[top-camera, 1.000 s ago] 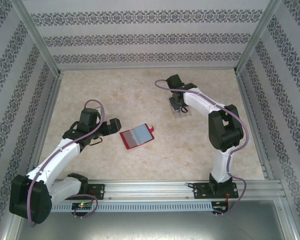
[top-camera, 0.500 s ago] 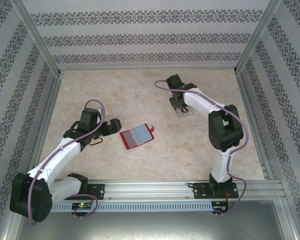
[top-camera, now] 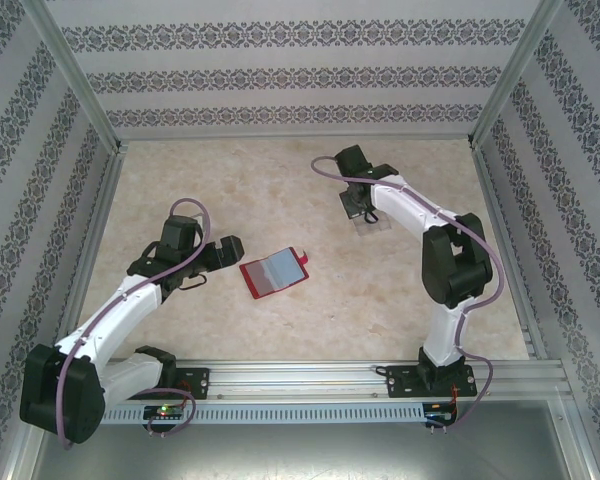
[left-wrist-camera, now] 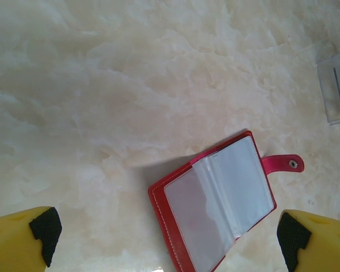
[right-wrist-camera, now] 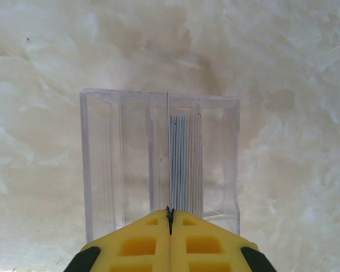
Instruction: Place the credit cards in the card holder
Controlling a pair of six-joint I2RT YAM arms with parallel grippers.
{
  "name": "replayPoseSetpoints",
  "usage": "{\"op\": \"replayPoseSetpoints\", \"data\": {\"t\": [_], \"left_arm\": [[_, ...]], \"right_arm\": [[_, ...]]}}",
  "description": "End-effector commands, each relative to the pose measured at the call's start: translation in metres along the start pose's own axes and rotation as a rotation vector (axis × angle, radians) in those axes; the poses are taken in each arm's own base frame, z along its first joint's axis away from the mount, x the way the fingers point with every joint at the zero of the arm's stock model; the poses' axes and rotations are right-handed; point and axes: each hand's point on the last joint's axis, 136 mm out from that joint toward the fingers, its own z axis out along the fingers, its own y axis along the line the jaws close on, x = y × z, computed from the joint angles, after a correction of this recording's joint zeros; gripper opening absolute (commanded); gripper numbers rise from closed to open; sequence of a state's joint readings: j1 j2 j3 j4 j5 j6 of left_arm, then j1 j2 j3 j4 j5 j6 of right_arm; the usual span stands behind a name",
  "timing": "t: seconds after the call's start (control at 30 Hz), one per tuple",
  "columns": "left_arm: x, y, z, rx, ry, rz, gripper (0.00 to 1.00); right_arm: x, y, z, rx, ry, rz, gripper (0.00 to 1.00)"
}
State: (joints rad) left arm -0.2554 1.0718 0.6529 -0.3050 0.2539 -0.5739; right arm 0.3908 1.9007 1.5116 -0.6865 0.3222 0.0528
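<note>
Across the marble surface, the clear box of credit cards lies under the right hand, which is pressed together, though I cannot tell whether it grips a card. The open card holder lies well to its left, just beside the spread left hand.

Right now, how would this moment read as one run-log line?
left pincer: open, beside card holder | right pincer: shut at clear box holding credit cards | card holder: open, lying flat
</note>
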Motion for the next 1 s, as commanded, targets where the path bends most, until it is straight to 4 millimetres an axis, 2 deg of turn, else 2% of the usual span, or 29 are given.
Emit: {"op": "replayPoseSetpoints", "data": {"t": [0.0, 0.17, 0.27, 0.37, 0.5, 0.6, 0.67, 0.73, 0.77, 0.83, 0.97], "left_arm": [[-0.01, -0.016, -0.009, 0.05, -0.035, -0.011, 0.99], [-0.014, -0.033, -0.016, 0.134, -0.04, -0.073, 0.99], [-0.022, -0.043, -0.026, 0.155, -0.042, -0.117, 0.99], [-0.031, -0.043, -0.038, 0.132, -0.068, -0.181, 1.0], [-0.043, -0.053, -0.048, 0.173, -0.108, -0.297, 1.0], [-0.049, -0.054, -0.052, 0.178, -0.119, -0.425, 0.96], [-0.049, -0.044, -0.05, 0.142, -0.133, -0.557, 0.95], [-0.04, -0.025, -0.044, 0.065, -0.134, -0.731, 0.96], [-0.038, -0.023, -0.041, 0.067, -0.131, -0.764, 1.0], [-0.031, -0.019, -0.034, 0.067, -0.118, -0.826, 1.0], [-0.025, -0.017, -0.028, 0.059, -0.099, -0.849, 1.0]], "right_arm": [[-0.008, -0.002, -0.026, -0.023, -0.046, 0.03, 0.03], [-0.006, 0.005, -0.047, -0.105, -0.09, 0.054, 0.01], [-0.004, 0.011, -0.065, -0.179, -0.117, 0.056, 0.01], [-0.007, 0.023, -0.089, -0.288, -0.171, 0.078, 0.0], [-0.01, 0.064, -0.126, -0.521, -0.293, 0.03, 0.0], [-0.001, 0.098, -0.146, -0.594, -0.381, -0.113, 0.0], [0.009, 0.118, -0.152, -0.601, -0.407, -0.206, 0.0], [0.021, 0.141, -0.157, -0.669, -0.369, -0.252, 0.0], [0.025, 0.152, -0.158, -0.699, -0.356, -0.263, 0.0], [0.033, 0.179, -0.161, -0.731, -0.352, -0.324, 0.0], [0.044, 0.221, -0.161, -0.664, -0.373, -0.45, 0.0]]}}
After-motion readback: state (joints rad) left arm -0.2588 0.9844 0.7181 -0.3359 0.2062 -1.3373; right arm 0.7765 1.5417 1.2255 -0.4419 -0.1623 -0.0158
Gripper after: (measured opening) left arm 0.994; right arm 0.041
